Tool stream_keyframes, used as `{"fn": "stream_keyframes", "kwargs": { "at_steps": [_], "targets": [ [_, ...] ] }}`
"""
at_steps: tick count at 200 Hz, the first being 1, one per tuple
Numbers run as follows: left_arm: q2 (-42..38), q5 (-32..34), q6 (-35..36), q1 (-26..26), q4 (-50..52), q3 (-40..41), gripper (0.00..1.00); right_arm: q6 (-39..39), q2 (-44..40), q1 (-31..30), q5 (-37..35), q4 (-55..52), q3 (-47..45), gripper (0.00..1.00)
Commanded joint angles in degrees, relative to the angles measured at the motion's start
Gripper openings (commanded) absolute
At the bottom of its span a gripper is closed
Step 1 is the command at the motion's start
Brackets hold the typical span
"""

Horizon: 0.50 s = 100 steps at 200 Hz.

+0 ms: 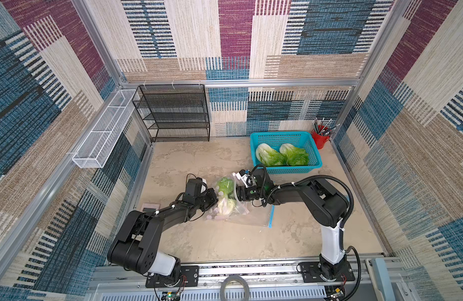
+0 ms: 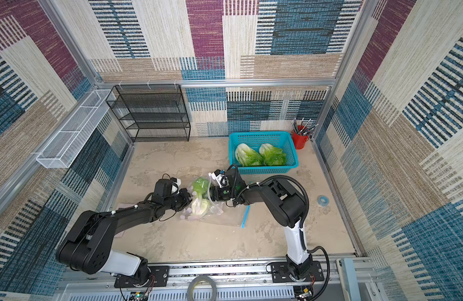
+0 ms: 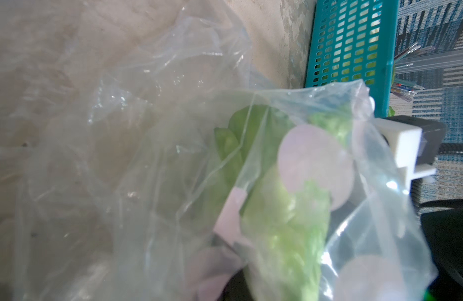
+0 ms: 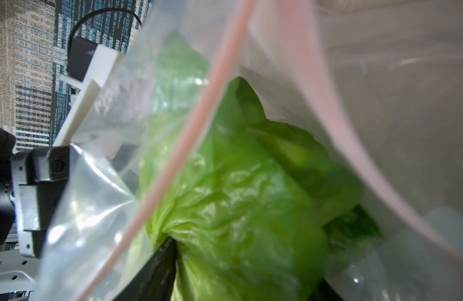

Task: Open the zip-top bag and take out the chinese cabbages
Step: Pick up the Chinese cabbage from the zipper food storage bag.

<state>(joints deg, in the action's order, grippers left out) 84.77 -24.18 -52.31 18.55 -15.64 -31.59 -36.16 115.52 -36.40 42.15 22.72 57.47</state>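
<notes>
1. Lying nearest, on the front rail between the arm bases: grey tape roll (image 1: 234,286).
2. Pinching the film of the zip-top bag (image 3: 152,156) with the left gripper (image 1: 212,200), jaws fully closed, mid-table.
3. Reaching into the bag's mouth from the opposite side with the right gripper (image 1: 236,195); pressing a dark finger (image 4: 165,260) against green leaf; not showing whether clamped or loose.
4. Sitting inside the bag, between both grippers: one chinese cabbage (image 1: 224,187), white stalk nearer, leaves pointing away.
5. Lying flat beside it, under the right arm: clear film with blue strip (image 1: 271,216).
6. Lying well apart, toward the right wall: blue tape roll (image 2: 323,200).
7. Resting side by side, farther back, in the teal basket (image 1: 285,170): two chinese cabbages (image 1: 268,156) (image 1: 294,155).
8. Standing just beside the basket's far corner: red cup (image 1: 320,139) of pens.
9. Standing against the back wall: black mesh shelf (image 1: 173,114); hanging on the left wall: white wire tray (image 1: 102,130).
</notes>
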Motion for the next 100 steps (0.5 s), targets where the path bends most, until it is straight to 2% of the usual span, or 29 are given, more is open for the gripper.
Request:
{"fn": "stream_keyframes", "kwargs": {
  "at_steps": [1,30,64,71,100],
  "targets": [
    [0.5,-3.3,-0.2,0.5,-2.6,-0.6,0.00,-0.2,0.1,-0.4,1.2,0.9,0.0,0.43],
    [0.1,-3.0,0.7,0.6,-1.2,-1.0,0.00,0.0,-1.1,-0.5,0.9,1.4,-0.6,0.21],
    [-2.5,-0.6,2.4,0.5,2.4,-1.1,0.00,1.7,-4.4,-0.4,-0.4,1.3,-2.0,0.03],
    [-3.2,0.0,2.7,0.5,3.2,-1.2,0.00,2.2,-5.0,-0.4,-0.9,1.0,-2.1,0.00],
    [-5.5,2.3,3.4,0.4,6.0,-1.1,0.00,2.8,-7.1,-0.4,-1.2,1.1,-3.0,0.00]
  ]
}}
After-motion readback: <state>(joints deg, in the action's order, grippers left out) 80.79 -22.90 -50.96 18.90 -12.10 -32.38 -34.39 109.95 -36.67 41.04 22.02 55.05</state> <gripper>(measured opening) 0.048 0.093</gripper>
